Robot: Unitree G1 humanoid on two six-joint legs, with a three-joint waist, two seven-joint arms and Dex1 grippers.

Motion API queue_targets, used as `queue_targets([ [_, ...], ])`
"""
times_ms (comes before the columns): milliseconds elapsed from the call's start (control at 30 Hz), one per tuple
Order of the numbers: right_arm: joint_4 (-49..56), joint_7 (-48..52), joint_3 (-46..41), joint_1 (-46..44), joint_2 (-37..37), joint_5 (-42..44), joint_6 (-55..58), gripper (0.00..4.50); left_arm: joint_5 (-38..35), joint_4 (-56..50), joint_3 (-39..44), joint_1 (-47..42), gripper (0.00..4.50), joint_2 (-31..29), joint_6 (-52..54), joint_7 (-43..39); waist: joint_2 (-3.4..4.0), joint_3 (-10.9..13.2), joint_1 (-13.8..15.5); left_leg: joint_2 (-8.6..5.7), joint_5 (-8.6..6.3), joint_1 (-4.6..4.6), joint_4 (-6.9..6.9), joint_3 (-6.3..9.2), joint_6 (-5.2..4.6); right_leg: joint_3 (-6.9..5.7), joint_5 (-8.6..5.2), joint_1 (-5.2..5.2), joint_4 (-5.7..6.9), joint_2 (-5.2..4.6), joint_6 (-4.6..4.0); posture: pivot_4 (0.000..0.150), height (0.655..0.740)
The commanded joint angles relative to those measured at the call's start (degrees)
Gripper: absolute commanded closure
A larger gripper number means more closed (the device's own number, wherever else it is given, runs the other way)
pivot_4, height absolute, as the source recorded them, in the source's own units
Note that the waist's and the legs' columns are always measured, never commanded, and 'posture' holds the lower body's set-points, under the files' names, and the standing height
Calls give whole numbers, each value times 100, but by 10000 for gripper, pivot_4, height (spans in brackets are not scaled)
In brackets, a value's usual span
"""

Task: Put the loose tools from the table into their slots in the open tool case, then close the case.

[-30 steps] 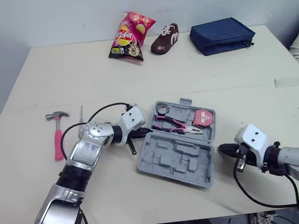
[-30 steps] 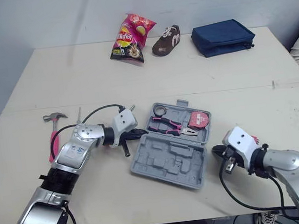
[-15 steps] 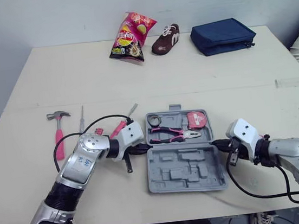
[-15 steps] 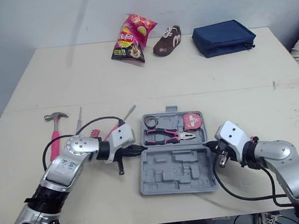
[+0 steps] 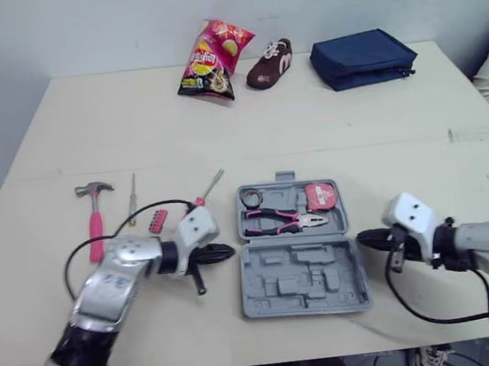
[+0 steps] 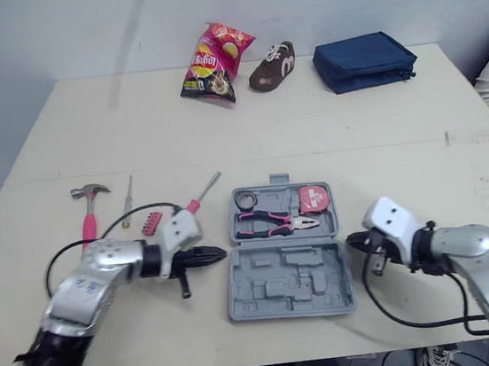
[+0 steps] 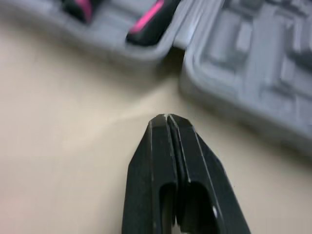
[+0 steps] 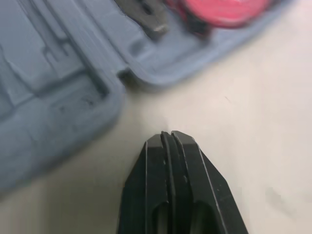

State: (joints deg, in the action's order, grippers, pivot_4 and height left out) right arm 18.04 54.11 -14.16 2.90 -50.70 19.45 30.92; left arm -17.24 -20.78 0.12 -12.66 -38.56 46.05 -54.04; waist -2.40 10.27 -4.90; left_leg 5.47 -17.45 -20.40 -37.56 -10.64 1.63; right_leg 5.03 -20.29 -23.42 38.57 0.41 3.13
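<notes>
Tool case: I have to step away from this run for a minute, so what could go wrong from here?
1. The hammer, slim screwdriver, pink-handled screwdriver and red bit holder lie loose beside the tool case; closing it now would leave them out.
2. The left gripper, shut, sits near the bit holder and pink-handled screwdriver; swinging toward them, its arm could knock them away.
3. The right gripper, shut, points at the case's edge; a push could slide the case.
</notes>
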Motion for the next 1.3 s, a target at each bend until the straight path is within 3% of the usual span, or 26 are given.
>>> queue_targets([
  [33, 148, 418, -1395, 398, -263, 643, 296, 31075, -1047, -820, 1871, 845, 36715, -263, 503, -228, 0, 0, 0, 0, 0, 1, 1, 5, 0, -3, 0, 3, -2, -1, 0, 1500, 7400],
  [133, -306, 797, -2337, 742, -410, 940, 386, 16278, -1696, -849, 3623, 1584, 22846, -298, 1076, -102, -1, 0, 4, -2, 0, 7, 4, 21, 0, -12, -3, 17, -12, -1, -5, 1500, 7400],
  [233, -862, 1030, -2923, 906, -625, 965, 367, 351, -1730, -457, 4771, 2111, 8419, -472, 1197, 68, -2, 1, 0, -5, -3, 23, 6, 48, -5, -33, -3, 61, -48, 0, -6, 1500, 7400],
  [300, -1299, 1147, -3102, 1020, -764, 792, 111, 0, -1463, -167, 5156, 2573, 489, -673, 833, -6, -8, -1, -2, -11, -6, 35, 26, 54, -11, -36, -3, 82, -78, -3, -7, 1500, 7400],
  [400, -1858, 1313, -3256, 1065, -925, 694, -158, 0, -1168, 435, 5559, 3055, 489, -879, 184, -84, -9, -2, -4, -18, -15, 34, 42, 55, -23, -40, -3, 85, -102, -14, -7, 1500, 7400],
  [600, -2723, 1356, -3203, 724, -1183, 585, -513, 0, -970, 1392, 5786, 3158, 489, -1095, -476, 54, -7, 0, -6, -30, -27, 29, 51, 54, -32, -69, -4, 85, -114, -44, -9, 1500, 7400],
  [933, -2572, 1277, -3013, 727, -1098, 590, -607, 0, -843, 1043, 5154, 3339, 489, -1016, -941, 273, -6, 0, -2, -33, -48, 22, 59, 67, -31, -97, -14, 85, -116, -60, -19, 1500, 7400],
  [1100, -1671, 1138, -2739, 483, -960, 956, -212, 0, -1378, 59, 4772, 2814, 489, -1002, -46, 866, -5, 0, 3, -35, -43, 21, 52, 70, -33, -97, -8, 91, -112, -61, -8, 1500, 7400],
  [1233, -197, 600, -2295, -44, -541, 1856, 540, 0, -1485, -873, 3971, 1879, 489, -697, 1097, 2184, 0, 1, 6, -37, -33, 21, 48, 81, -32, -103, -3, 95, -103, -62, 1, 1500, 7400],
  [1300, 546, 267, -1916, -386, -344, 2329, 873, 0, -1359, -1041, 3639, 1117, 489, -204, 1875, 3179, 6, 0, 6, -41, -24, 22, 50, 84, -27, -102, 1, 95, -99, -61, 7, 1500, 7400],
])
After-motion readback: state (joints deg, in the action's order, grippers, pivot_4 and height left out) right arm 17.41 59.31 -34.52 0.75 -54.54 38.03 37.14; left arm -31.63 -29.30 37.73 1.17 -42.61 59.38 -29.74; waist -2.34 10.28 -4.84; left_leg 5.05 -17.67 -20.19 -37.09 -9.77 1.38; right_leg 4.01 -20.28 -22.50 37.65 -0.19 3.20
